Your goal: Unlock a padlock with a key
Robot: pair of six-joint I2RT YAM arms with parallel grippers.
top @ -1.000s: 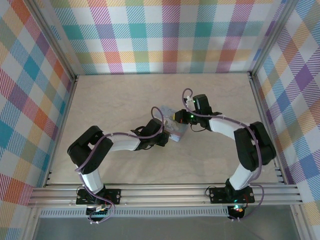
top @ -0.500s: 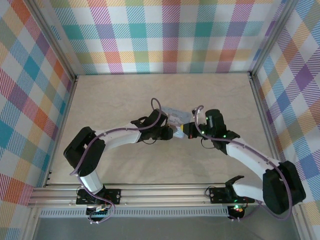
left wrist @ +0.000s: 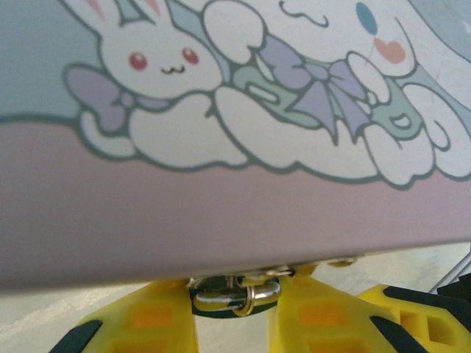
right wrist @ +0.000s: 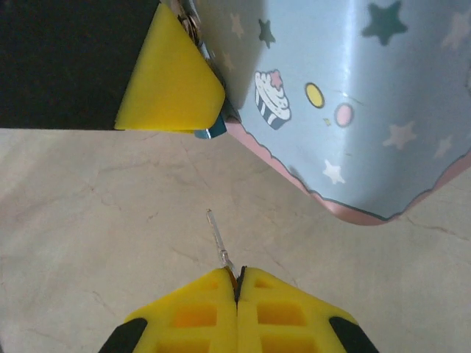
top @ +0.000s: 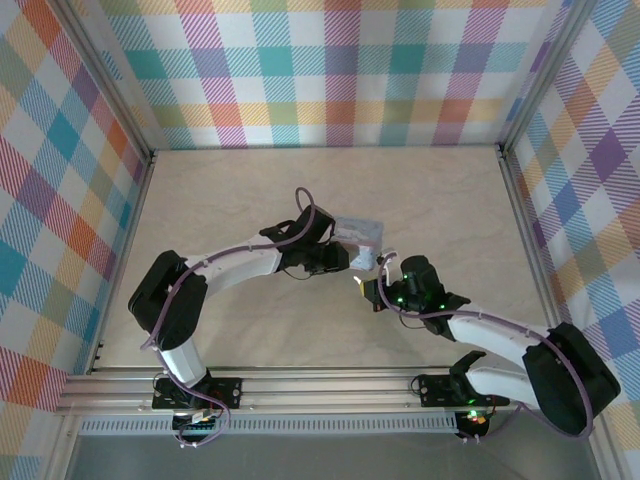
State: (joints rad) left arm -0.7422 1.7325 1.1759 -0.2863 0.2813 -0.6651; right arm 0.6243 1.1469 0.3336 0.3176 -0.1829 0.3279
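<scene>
Top external: left hand sits against the near-left edge of the tin; right hand is just near of the tin, apart from it.
Left hand: closed on the padlock, one yellow finger on each side of it.
Padlock: at the tin's lower edge, touching it. In the left wrist view the metal shackle shows between the fingers, right under the tin. In the right wrist view a bit of blue body pokes out under the left hand's yellow finger, beside the tin's corner.
Right hand: fingers pressed together, pinching the key at its base.
Key: thin shaft sticks out of the fingertips, angled toward the tin's corner and the padlock, clear of both, over bare worktop.
Tin: pale blue, cartoon print, pink rim; tilted up off the worktop on one side.
</scene>
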